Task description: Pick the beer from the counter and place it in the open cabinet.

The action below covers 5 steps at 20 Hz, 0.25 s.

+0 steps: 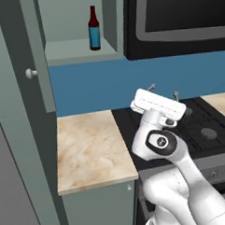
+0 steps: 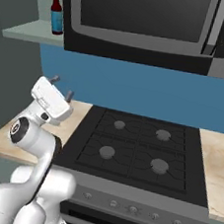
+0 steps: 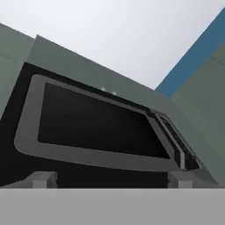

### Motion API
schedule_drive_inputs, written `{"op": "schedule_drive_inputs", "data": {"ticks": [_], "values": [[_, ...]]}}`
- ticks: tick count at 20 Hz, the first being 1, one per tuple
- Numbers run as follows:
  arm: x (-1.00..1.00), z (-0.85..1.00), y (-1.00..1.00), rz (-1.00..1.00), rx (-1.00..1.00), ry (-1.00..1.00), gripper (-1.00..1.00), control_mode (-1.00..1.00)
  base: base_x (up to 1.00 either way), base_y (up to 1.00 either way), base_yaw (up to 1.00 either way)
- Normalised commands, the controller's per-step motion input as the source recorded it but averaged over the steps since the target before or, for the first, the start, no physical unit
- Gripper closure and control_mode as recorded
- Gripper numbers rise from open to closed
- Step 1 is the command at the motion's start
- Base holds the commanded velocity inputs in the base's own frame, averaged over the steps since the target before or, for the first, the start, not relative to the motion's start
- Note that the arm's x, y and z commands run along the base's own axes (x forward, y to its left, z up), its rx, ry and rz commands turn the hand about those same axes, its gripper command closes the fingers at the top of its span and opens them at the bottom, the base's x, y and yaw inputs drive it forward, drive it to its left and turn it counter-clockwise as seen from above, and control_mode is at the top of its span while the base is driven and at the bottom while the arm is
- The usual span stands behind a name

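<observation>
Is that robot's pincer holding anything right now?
Nothing. The pincer is open and empty above the stovetop, while the beer stands on the cabinet shelf.

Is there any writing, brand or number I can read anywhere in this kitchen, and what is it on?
None can be read.
Beer: its blue label shows no legible text.
Microwave: keypad marks at the upper right of the right base view are too small and blurred.
Stove knobs: no readable markings.
</observation>
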Motion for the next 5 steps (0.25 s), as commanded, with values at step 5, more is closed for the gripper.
{"op": "schedule_drive_inputs", "data": {"ticks": [5], "values": [[0.00,0.00,0.00,0.00,0.00,0.00,-1.00,-1.00,0.00,0.00,0.00]]}}
